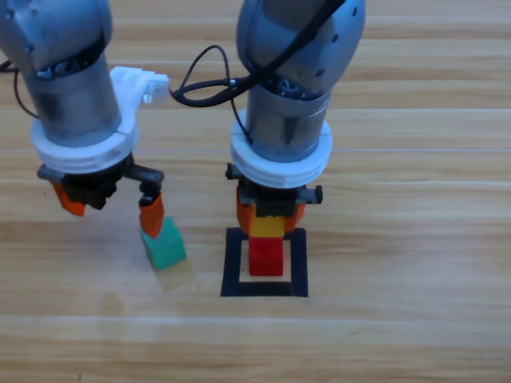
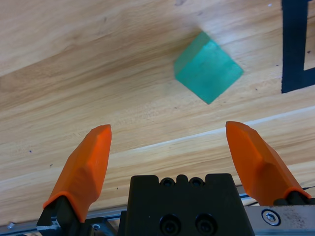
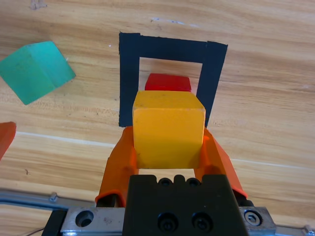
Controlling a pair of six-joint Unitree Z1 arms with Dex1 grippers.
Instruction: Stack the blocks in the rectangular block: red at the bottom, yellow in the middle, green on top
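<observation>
Over the rectangular block (image 1: pixel 264 289), the right gripper (image 1: pixel 269 217) clamps the yellow cube (image 3: pixel 168 128) between its jaws, flat faces square to them, held above the red cube (image 1: pixel 266 257), which sits inside the tape outline, square to it. At left, the left gripper (image 2: pixel 170 147) hangs spread wide above the table (image 1: pixel 415 239), one jaw just over the green cube (image 1: pixel 164 244), which lies turned askew outside the outline, no long axis to any cube

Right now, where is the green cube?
In the high view the green cube lies on the wooden table, left of the taped square and outside it, just below the left gripper, whose open jaws are not around it.
</observation>
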